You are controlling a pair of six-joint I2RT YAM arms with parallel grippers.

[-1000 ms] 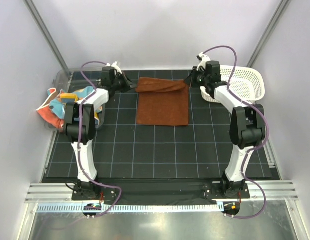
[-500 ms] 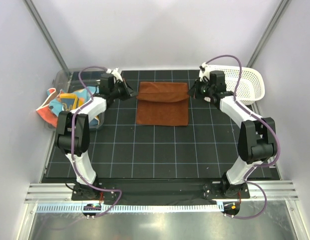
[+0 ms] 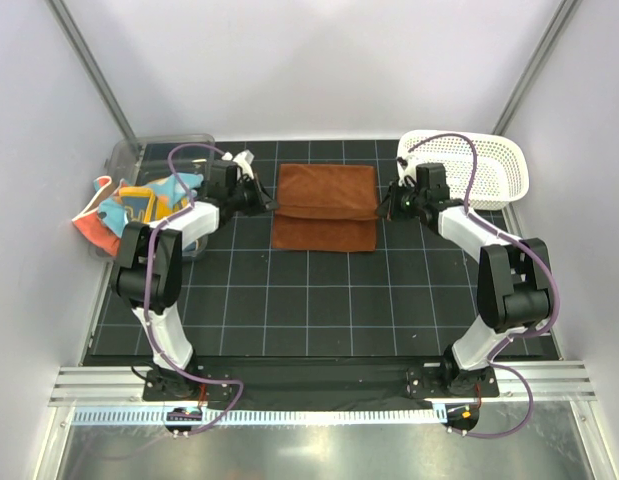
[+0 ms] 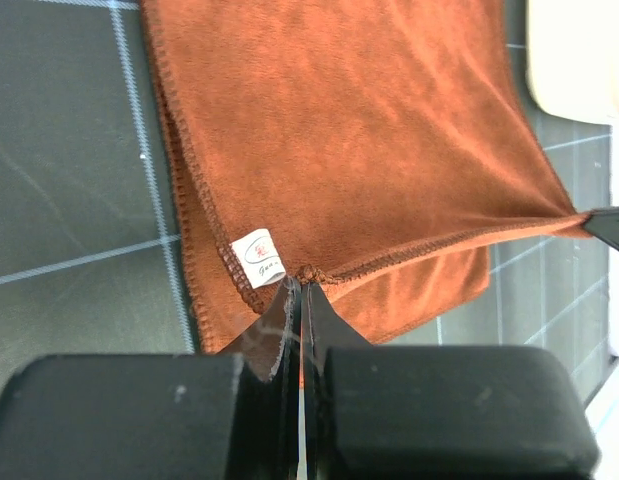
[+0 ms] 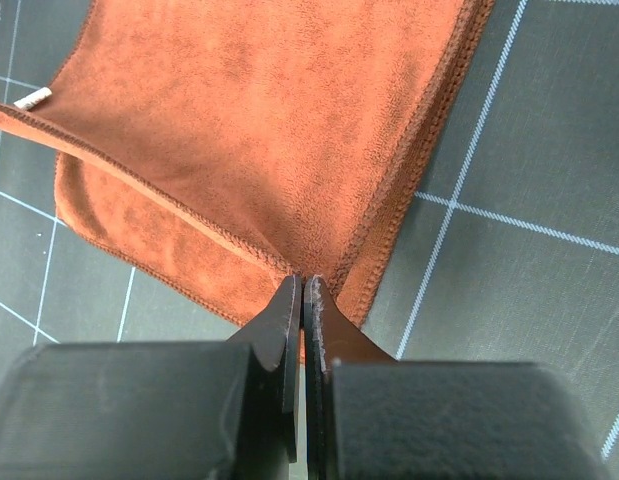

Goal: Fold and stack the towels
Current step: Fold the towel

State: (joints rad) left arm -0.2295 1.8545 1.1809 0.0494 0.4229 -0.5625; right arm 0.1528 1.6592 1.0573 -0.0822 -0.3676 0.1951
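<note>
Black gridded mat (image 3: 319, 300) covers the table. Left gripper (image 4: 299, 285) pinches the rust-brown towel (image 3: 324, 195) at the left corner of its folded-over edge; right gripper (image 5: 301, 282) pinches the right corner likewise. That towel lies centre-far on the mat. Patterned towels (image 3: 139, 205) heap in the clear bin (image 3: 124, 155), far left.

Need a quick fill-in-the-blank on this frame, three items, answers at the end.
1. The left gripper and the right gripper are each ____ on the rust-brown towel.
2. The white basket stands on the robot's ____ side.
3. The patterned towels are heaped on the robot's ____ side.
Missing words: shut; right; left.
</note>
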